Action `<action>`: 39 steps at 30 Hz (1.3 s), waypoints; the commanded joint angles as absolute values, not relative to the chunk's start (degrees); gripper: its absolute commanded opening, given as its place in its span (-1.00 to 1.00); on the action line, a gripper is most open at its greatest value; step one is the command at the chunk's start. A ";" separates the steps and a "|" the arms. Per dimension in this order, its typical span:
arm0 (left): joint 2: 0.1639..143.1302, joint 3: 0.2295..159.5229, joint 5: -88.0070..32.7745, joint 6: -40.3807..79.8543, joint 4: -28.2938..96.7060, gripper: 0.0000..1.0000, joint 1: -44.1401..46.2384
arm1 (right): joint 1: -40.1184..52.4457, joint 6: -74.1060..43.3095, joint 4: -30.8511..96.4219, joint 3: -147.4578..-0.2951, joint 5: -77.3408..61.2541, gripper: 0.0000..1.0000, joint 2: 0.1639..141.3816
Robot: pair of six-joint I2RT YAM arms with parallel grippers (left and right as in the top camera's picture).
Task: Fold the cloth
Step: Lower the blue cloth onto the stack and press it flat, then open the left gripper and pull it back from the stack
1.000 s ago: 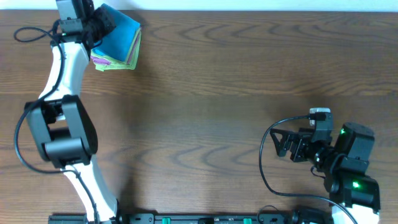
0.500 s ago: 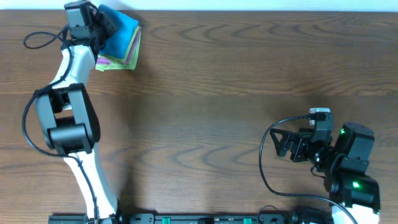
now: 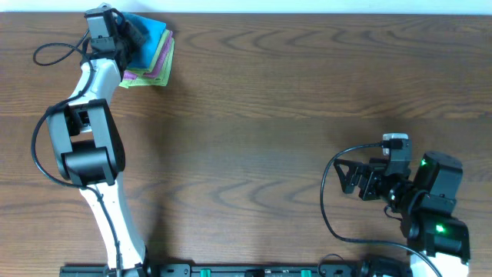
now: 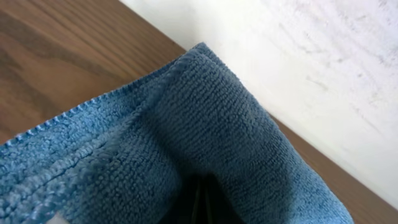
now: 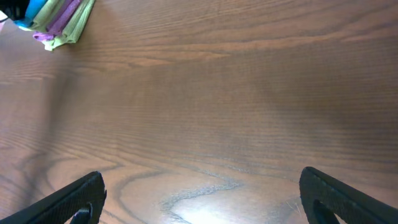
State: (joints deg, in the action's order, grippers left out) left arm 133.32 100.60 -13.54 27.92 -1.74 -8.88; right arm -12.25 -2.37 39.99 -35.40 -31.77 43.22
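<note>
The sky-blue cloth [image 3: 153, 32] is bunched at the table's far-left corner, over a stack of folded cloths. My left gripper [image 3: 132, 32] is shut on the cloth's left side. In the left wrist view the cloth [image 4: 205, 112] fills the lower part of the frame, and the closed jaws of the left gripper [image 4: 202, 202] show only as a dark slit buried in its pile. My right gripper [image 3: 350, 178] rests open at the near right, far from the cloth. In its wrist view the right gripper [image 5: 202, 196] has bare wood between its fingers [image 5: 78, 199], and the cloth [image 5: 28, 14] peeks in at the top left.
Under the blue cloth lie a purple folded cloth [image 3: 160, 60] and a lime-green folded cloth [image 3: 143, 81]. The table's far edge [image 4: 155, 31] runs just behind the stack, against a white wall. A black cable [image 3: 50, 54] loops left of the left arm.
My left wrist has come down with the blue cloth, and more of the purple and green cloths shows. The right arm has not moved.
</note>
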 commanded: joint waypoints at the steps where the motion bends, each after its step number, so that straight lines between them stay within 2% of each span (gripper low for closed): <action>1: 134.26 101.43 -15.11 28.12 -2.28 -0.88 -9.10 | -12.71 -2.96 40.03 -35.11 -32.82 0.98 43.07; 7: 132.88 105.47 -17.65 28.10 0.58 -0.88 -9.08 | -12.71 -2.96 40.03 -35.11 -32.82 0.99 43.07; 17: 128.29 115.09 -17.56 19.51 21.93 -0.88 -9.08 | -12.71 -2.94 40.03 -35.11 -32.82 0.99 43.07; 22: 124.81 117.73 -17.39 13.87 31.51 -0.54 -9.06 | -12.71 -2.96 40.03 -35.11 -32.82 0.98 43.07; 26: 121.51 117.82 -16.12 11.57 36.14 -0.02 -9.06 | -12.71 -2.94 40.03 -35.11 -32.82 0.98 43.07; 30: 118.98 117.82 -15.40 8.73 41.04 0.64 -9.06 | -12.71 -2.94 40.03 -35.11 -32.82 0.99 43.07; 32: 117.58 117.82 -14.20 7.62 44.88 0.91 -9.06 | -12.71 -2.96 40.03 -35.11 -32.82 0.99 43.07; 39: 114.61 117.82 -10.22 5.28 56.77 0.91 -9.08 | -12.71 -2.96 40.03 -35.11 -32.82 0.98 43.07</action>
